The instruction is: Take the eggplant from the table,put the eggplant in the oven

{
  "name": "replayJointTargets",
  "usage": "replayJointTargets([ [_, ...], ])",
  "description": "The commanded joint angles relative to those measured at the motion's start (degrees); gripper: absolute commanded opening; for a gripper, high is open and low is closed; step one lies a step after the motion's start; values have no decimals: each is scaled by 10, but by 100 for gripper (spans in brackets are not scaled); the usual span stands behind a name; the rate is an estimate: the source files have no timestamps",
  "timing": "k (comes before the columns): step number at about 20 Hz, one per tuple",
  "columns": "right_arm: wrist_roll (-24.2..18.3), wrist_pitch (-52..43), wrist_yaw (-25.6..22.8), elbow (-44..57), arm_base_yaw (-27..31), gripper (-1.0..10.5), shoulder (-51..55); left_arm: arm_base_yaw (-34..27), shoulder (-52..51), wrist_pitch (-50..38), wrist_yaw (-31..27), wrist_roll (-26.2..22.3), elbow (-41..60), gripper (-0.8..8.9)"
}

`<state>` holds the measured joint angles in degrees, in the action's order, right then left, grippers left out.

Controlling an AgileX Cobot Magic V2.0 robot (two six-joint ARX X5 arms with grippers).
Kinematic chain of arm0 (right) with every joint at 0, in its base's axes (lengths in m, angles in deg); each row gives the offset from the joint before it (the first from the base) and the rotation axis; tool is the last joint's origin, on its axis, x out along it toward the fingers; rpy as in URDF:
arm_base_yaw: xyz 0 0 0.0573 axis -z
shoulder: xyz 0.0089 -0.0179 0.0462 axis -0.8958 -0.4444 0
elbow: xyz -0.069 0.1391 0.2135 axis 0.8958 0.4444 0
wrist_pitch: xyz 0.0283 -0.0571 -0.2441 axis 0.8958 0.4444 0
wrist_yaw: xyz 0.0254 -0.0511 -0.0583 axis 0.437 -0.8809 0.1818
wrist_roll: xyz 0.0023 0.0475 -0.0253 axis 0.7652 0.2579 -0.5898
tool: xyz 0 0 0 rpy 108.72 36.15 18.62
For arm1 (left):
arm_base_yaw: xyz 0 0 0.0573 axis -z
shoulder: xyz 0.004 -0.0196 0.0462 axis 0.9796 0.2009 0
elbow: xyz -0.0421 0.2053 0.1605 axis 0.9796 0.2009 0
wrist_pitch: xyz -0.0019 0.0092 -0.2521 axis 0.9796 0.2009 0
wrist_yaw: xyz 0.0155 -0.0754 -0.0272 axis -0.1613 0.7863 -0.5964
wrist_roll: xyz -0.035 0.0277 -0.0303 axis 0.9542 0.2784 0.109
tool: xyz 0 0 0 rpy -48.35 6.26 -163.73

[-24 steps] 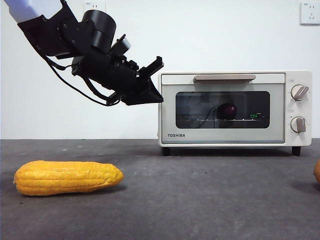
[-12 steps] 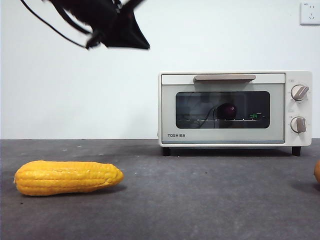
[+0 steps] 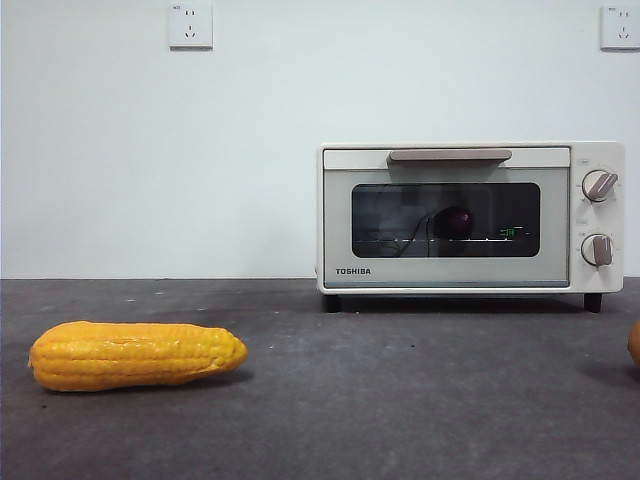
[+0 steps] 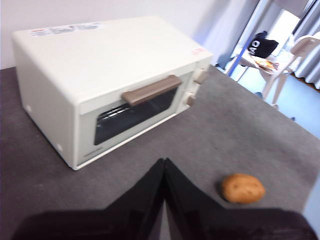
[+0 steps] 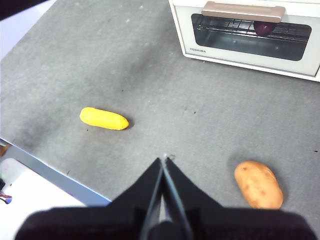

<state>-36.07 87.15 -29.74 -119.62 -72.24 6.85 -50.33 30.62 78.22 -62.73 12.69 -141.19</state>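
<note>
- One eggplant [image 3: 456, 222] is all we count in the front view, and it sits inside the oven [image 3: 470, 217], a dark-purple round shape on the wire rack behind the shut glass door. We judge the task as good as done: the eggplant is off the worktop [image 3: 400, 390] and the door is closed. One corn cob [image 3: 137, 355] lies on the worktop well apart from the oven, and an orange sliver at the side edge is likely the potato. Neither arm shows here.
- One oven, one potato [image 4: 243, 188] and one hand are what we count in the left wrist view. The left hand [image 4: 164, 167] hangs above the worktop in front of the oven, its two jaws pressed together and gripping nothing. The bar handle [image 4: 152, 90] sits flush on the shut door; we cannot make out the eggplant through the glass here.
- Four things appear in the right wrist view: one oven, one eggplant on its rack, one corn cob, one potato. The right hand [image 5: 163, 167] is closed too and empty, high over the worktop, well clear of everything. We see nothing left to do but rest the arms.
</note>
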Motion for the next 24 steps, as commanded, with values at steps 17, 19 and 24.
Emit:
replayJointTargets([
  [17,-4,12,-1,0,-1,1,-56,21,-45,61,0,-4,0,-4],
  [19,-4,12,-1,0,-1,1,-79,21,-44,61,0,-4,0,-4],
  [24,-4,12,-4,0,-1,1,-143,21,-44,62,5,-3,0,-4],
])
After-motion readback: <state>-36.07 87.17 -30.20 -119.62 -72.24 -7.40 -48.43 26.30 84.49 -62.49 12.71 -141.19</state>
